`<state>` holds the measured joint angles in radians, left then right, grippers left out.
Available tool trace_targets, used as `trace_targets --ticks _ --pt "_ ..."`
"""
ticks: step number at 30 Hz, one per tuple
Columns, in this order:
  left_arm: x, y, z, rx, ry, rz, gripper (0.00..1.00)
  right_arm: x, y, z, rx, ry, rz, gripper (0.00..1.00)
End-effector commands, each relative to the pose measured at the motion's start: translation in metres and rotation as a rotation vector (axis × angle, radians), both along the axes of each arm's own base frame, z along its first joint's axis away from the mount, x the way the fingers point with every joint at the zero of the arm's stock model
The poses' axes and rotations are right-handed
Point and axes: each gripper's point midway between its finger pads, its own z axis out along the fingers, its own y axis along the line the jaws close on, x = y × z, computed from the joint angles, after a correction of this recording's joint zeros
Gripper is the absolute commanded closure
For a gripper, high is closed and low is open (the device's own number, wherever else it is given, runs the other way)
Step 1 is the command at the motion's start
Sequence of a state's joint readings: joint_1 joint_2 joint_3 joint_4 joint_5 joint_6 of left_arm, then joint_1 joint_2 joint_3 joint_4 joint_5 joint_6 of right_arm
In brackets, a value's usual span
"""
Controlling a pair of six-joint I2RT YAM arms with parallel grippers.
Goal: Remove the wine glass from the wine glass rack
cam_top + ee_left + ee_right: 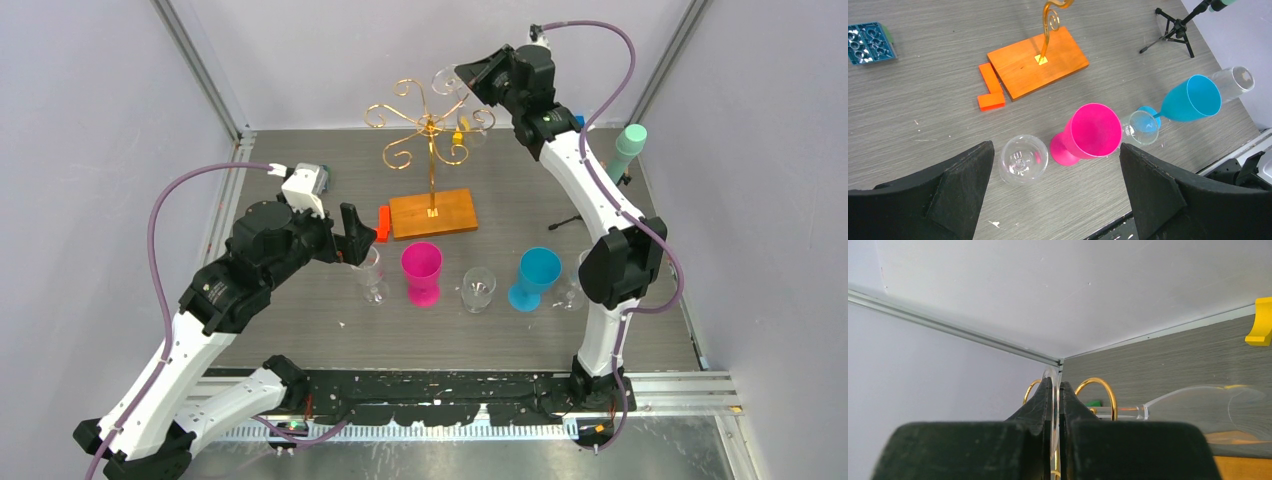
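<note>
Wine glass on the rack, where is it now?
In the top view, the wine glass hangs at the rack's far right arm, its foot pinched by the right gripper.

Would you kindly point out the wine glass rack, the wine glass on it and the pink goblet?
wine glass rack (455, 212): top external view, on its wooden base.
wine glass (1198, 407): right wrist view, on its bowl.
pink goblet (421, 262): top external view, on its cup.
</note>
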<state>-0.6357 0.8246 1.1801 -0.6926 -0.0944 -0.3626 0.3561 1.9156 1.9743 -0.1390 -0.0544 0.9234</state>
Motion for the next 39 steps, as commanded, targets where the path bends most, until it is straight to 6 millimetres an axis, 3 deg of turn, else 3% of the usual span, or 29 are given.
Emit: trace_targets --ticks 1,10,19,25,39 --pt "0.001 0.000 0.009 -0.025 -0.031 0.012 0.00 -0.014 -0.013 0.063 0.041 -0.154 -0.025 1.00" --pt "0.003 0.000 0.009 -0.022 -0.028 0.015 0.00 0.002 -0.019 0.059 0.036 -0.132 -0.042 1.00" --pt "0.004 0.000 0.005 -0.014 -0.020 0.019 0.00 -0.011 -0.031 0.064 0.062 -0.113 -0.062 1.00" --pt "0.005 -0.001 0.004 -0.010 -0.014 0.019 0.00 -0.026 -0.023 0.073 0.118 -0.109 0.004 1.00" --pt "0.005 0.000 0.004 -0.010 -0.014 0.024 0.00 -0.045 0.007 0.066 0.208 -0.082 0.150 1.00"
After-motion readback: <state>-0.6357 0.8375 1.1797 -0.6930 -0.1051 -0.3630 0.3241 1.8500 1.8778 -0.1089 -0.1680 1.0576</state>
